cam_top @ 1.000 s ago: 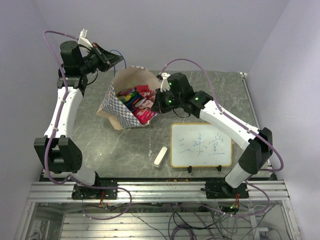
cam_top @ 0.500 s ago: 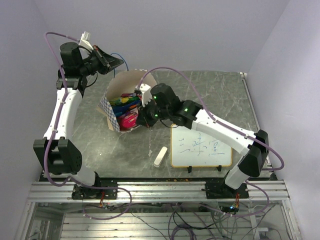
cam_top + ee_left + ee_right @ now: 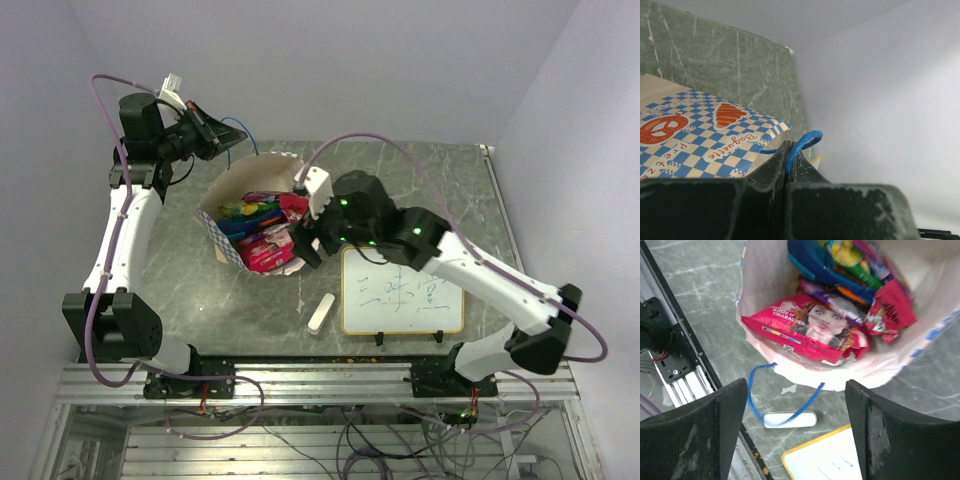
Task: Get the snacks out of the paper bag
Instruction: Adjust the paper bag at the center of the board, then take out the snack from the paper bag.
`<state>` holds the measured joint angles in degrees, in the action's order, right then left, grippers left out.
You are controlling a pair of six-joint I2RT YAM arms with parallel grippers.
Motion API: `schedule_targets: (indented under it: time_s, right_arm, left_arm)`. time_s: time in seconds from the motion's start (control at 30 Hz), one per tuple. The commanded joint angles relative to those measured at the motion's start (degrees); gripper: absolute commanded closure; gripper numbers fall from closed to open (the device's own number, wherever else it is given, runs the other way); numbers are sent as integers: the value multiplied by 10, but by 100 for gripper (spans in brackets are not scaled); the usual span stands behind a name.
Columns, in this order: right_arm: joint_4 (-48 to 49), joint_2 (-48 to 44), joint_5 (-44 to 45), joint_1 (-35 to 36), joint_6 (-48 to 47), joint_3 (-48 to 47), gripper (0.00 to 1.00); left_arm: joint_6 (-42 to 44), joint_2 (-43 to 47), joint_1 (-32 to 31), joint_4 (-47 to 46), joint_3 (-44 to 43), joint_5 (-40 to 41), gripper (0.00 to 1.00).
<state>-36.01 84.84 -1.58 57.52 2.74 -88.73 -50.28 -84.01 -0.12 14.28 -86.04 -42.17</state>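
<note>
Snacks, glossy and crinkled, filled the kraft bag below the right gripper, jaws apart; raised left gripper clamped the blue cord.

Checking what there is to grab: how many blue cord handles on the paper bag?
2. One handle is pinched in the shut left gripper; the other handle hangs loose from the paper bag's rim nearest the right gripper, by the white eraser. None seems hidden.
</note>
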Motion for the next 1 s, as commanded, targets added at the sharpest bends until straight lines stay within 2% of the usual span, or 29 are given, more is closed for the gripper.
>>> schedule_targets:
  time_s: [0.0,0.17,0.37,0.43,0.57,0.77,0.97]
  right_arm:
    - [-35,-71,10,-8,-53,2,18]
    - [-60,-90,20,-9,-117,-19,15]
    - [58,-62,-28,-21,-307,35,21]
    - [49,-27,-97,-39,-396,36,27]
    - [41,24,-213,-71,-535,29,29]
    - [-1,107,-266,-79,-625,4,30]
    - [22,161,-243,-69,-633,-8,28]
  left_arm:
    - [1,7,-1,11,-8,8,93]
    - [-5,2,-1,11,-15,7,93]
    - [13,-11,-2,44,-40,6,93]
    - [17,-16,-2,60,-52,8,93]
    - [33,-21,-1,97,-65,9,93]
    - [17,-10,-2,91,-37,9,93]
    - [-6,-9,-1,98,-35,4,93]
